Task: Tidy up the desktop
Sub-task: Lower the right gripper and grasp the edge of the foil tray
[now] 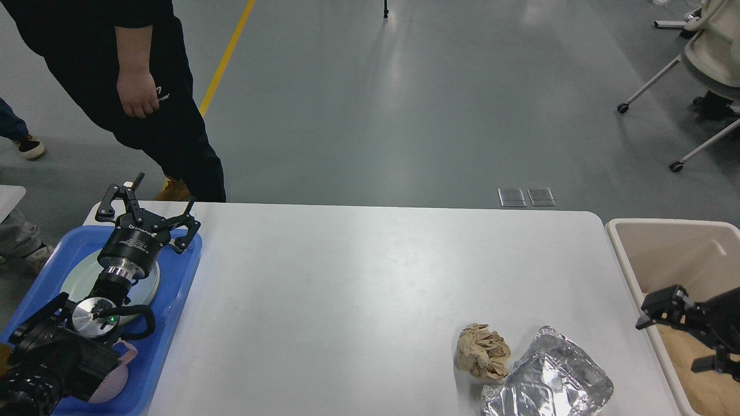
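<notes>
Item: table (pixel 370 271), white, rounded corners, widest thing in view; the surface to be tidied.

Landmark for all placings: beige bin (pixel 630 260), off the table's right end, rim just beside the table edge.

Loose litter on table:
- Crumpled brown paper ball (pixel 483 351), near front edge, left of the bin, table surface between.
- Crumpled foil wrapper (pixel 549 378), touching or just beside the paper ball on its bin-ward side; long axis roughly slanting from front-left to back-right; nearer the bin than the ball.

Far from the bin, at the table's opposite end: blue tray (pixel 179 277), holding a pale round plate (pixel 147 283) and a pinkish item partly hidden under the arm.

Left pincer (pixel 147 205): over the tray's far end, fingers spread wide, nothing between them. Well apart from both pieces of litter.

Right pincer (pixel 656 315): over the bin's interior, dark and seen end-on; opening not discernible, load not discernible.

Deciding relation: litter lies to the left of the right pincer and slightly toward the front edge, with only the bin wall and a strip of table between. Right arm judged much the nearer; foil wrapper the closest piece, probably the next pick, with a short carry back into the bin.

Risk, as judged: foil likely springy and slippery; ball might get nudged.
</notes>
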Controlling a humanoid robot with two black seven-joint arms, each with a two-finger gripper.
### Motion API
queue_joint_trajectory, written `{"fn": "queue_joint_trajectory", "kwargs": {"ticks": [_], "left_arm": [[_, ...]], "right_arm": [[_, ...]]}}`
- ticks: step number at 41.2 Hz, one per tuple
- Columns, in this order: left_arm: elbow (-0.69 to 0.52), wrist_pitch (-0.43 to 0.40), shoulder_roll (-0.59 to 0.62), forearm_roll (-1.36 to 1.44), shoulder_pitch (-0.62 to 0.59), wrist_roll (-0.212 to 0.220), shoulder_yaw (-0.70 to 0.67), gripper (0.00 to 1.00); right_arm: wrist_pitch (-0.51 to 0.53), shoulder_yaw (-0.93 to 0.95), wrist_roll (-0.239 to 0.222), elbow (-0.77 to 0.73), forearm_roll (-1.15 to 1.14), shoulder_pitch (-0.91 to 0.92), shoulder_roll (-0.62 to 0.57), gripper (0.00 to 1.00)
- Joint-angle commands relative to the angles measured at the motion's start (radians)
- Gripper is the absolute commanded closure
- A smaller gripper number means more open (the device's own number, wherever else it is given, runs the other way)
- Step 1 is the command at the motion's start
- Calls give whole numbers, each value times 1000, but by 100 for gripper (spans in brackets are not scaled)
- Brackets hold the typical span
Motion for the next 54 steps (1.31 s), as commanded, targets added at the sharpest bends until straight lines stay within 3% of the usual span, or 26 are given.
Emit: {"fn": "queue_joint_trajectory", "kwargs": {"ticks": [1,17,23,27,33,37,47,54], "left_arm": [[0,0,0,0,0,0,0,4],[0,0,0,0,0,0,0,4],[2,0,0,0,0,0,0,4],[0,0,0,0,0,0,0,4],[0,0,0,0,0,0,0,4],[0,0,0,0,0,0,0,4],[0,0,0,0,0,0,0,4],[0,0,1,0,0,0,0,4]], "right_arm": [[-70,42,0,-4,-2,-116,85,3],[-79,147,0,-6,-11,-237,176,3],[-85,188,-1,-71,-12,-308,205,5],[-85,220,-1,-137,-12,-384,231,19],[-84,225,0,-160,-44,-429,237,78],[-84,228,0,-160,-71,-431,237,98],[-114,280,6,-164,-71,-412,222,100],[-248,303,9,-162,-71,-402,187,100]]}}
